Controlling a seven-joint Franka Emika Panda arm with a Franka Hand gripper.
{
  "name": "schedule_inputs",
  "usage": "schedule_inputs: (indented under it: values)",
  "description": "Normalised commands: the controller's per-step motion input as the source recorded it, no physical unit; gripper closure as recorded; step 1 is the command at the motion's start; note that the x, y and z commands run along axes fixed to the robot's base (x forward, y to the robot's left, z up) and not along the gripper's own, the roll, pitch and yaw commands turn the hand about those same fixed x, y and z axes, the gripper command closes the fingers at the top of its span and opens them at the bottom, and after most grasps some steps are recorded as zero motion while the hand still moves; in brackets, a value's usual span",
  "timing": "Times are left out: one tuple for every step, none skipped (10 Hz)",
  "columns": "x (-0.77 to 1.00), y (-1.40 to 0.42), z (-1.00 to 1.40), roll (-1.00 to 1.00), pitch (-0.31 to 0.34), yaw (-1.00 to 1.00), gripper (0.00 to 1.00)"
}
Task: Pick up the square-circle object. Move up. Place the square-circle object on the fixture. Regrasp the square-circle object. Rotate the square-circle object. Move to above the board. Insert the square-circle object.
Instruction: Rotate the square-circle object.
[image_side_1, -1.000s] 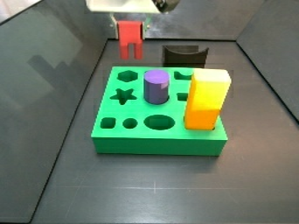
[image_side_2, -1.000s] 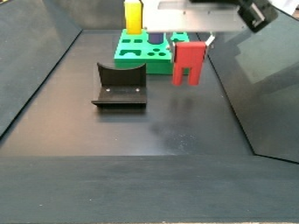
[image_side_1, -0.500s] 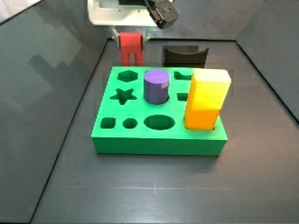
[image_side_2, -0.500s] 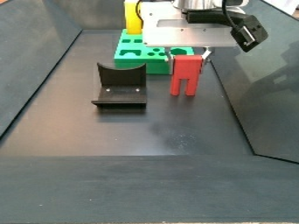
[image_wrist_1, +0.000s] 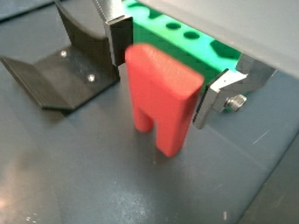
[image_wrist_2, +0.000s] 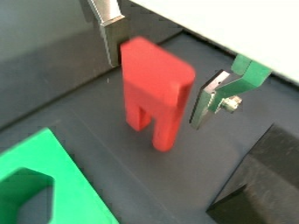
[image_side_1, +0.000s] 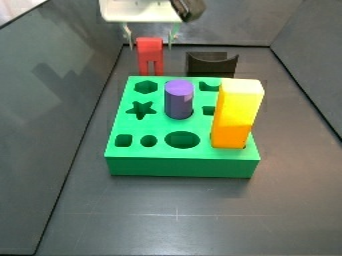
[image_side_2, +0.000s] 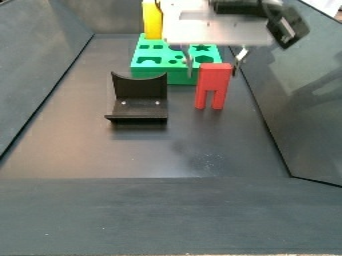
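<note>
The square-circle object is a red block with two short legs. It stands upright on the dark floor between the fixture and the right wall, just in front of the green board. My gripper hangs over its top with the jaws open. In both wrist views the silver fingers flank the red block with a gap on each side. In a side view the block stands behind the board, left of the fixture.
A purple cylinder and a tall yellow-orange block stand in the board's holes. Grey walls close in the floor on both sides. The fixture stands beside the block and the board lies close behind it.
The gripper lowered the red block onto the floor, then opened its jaws and rose a little. The block now stands by itself.
</note>
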Motion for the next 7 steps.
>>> schedule_inputs:
  values:
    - [-0.03,0.02,0.86,-0.07,0.034,-0.04,0.00]
    - [-0.02,0.02,0.64,-0.05,0.050,-0.05,0.00]
    - [-0.01,0.02,0.52,-0.04,0.054,-0.05,0.00]
    - [-0.01,0.03,0.23,-0.02,0.066,-0.04,0.00]
    - [0.00,0.08,0.00,0.00,0.006,1.00,0.00]
    - [0.02,0.07,-0.13,0.00,0.005,1.00,0.00]
    - [0.03,0.03,-0.10,0.00,0.005,1.00,0.00]
